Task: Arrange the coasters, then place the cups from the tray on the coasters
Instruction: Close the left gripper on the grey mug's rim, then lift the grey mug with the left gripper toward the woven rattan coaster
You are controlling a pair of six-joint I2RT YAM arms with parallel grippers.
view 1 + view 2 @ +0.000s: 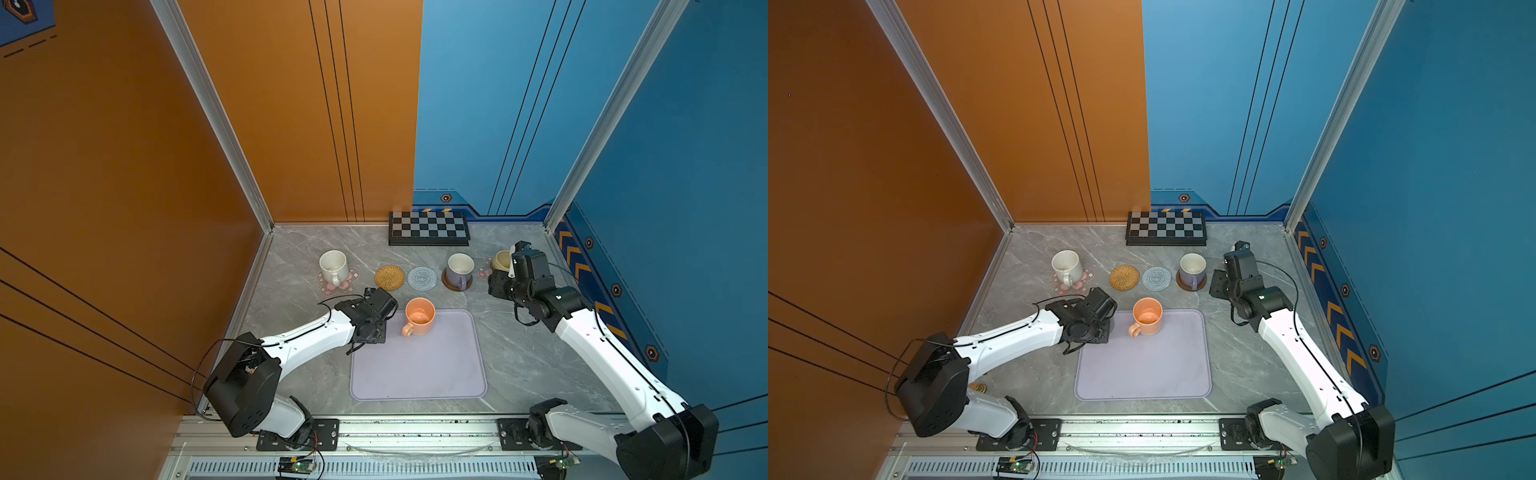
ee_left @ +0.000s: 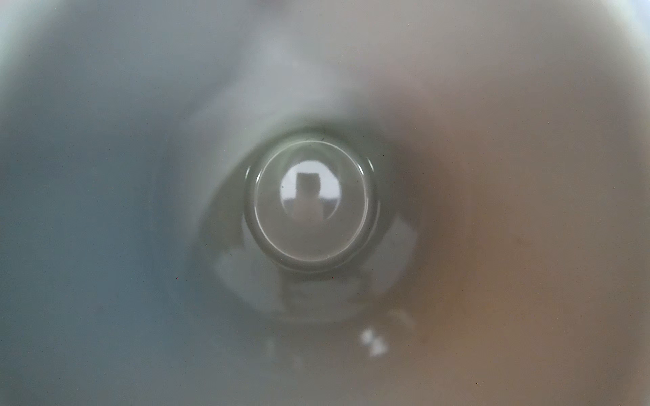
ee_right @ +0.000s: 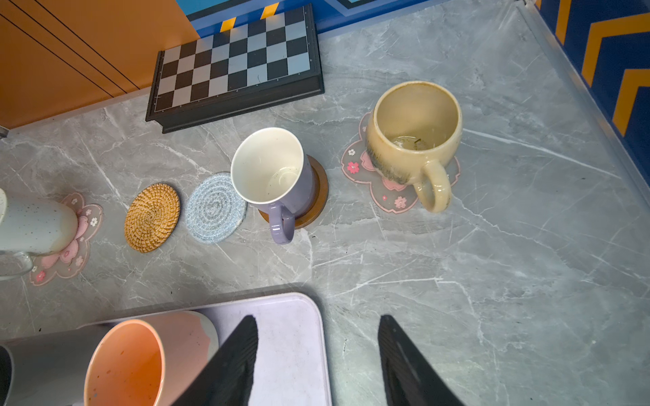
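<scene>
So three cups sit on coasters beyond the tray; orange mug and grey mug wait on it. My right fingers gape empty; left fingers, I cannot tell.

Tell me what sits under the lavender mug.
A brown coaster lies under the lavender mug. Only its edge shows around the mug's base. The mug covers the coaster's middle, so that part cannot be seen.
</scene>
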